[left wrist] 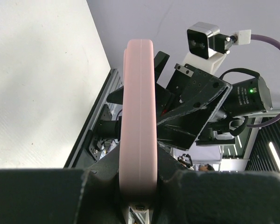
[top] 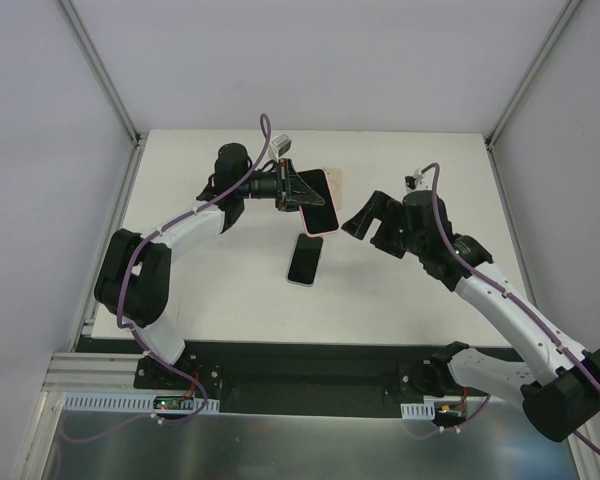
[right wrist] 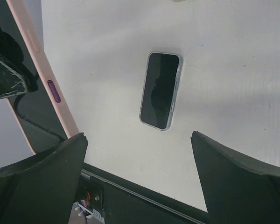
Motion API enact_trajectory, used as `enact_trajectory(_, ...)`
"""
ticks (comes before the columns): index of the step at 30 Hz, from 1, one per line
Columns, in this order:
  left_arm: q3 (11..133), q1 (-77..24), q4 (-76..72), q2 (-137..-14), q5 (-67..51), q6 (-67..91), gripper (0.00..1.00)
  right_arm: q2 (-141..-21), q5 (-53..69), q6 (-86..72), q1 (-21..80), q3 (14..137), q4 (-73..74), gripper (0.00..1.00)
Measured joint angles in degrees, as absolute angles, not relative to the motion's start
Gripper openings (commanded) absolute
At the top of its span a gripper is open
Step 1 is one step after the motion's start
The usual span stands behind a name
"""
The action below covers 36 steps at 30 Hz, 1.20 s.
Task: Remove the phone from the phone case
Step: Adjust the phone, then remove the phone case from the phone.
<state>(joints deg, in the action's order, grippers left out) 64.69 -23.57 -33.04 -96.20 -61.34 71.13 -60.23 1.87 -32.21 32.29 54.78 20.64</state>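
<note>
A dark-screened phone (top: 305, 259) with a silvery rim lies flat on the white table (top: 210, 290), screen up, touched by neither gripper; the right wrist view shows the phone (right wrist: 160, 90) too. My left gripper (top: 296, 190) is shut on the pink phone case (top: 320, 205), holding it roughly flat above the table just beyond the phone. In the left wrist view the case (left wrist: 139, 107) is seen edge-on between the fingers of the left gripper (left wrist: 138, 170). My right gripper (top: 369, 231) hovers open to the right of the case, nothing between its fingers. The right gripper (right wrist: 137, 135) looks down on the phone, with the case's edge (right wrist: 42, 60) at its left.
The table's black front rail (right wrist: 144, 200) runs below the right gripper. White enclosure walls (top: 40, 150) stand around the table on the left, back and right. The right arm's camera (left wrist: 204, 39) faces the left wrist view.
</note>
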Motion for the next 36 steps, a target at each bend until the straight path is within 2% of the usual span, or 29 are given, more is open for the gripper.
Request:
enact_trajectory(10,64.8,-23.6,-32.1,-95.9,-61.2,70.8,0.0,-62.3,1.7,-30.5,32.4,54.8,23.0,0.97)
enact_trajectory(19,64.8,-23.6,-29.6,-95.1,-61.2,69.4,0.0,-55.0,1.8,-31.1,33.1,55.3,21.2,0.97)
enact_trajectory(36,66.5,-23.6,-27.7,-94.8,-61.1,68.5,0.0,-60.0,1.4,-30.4,35.5,56.6,22.1,0.98)
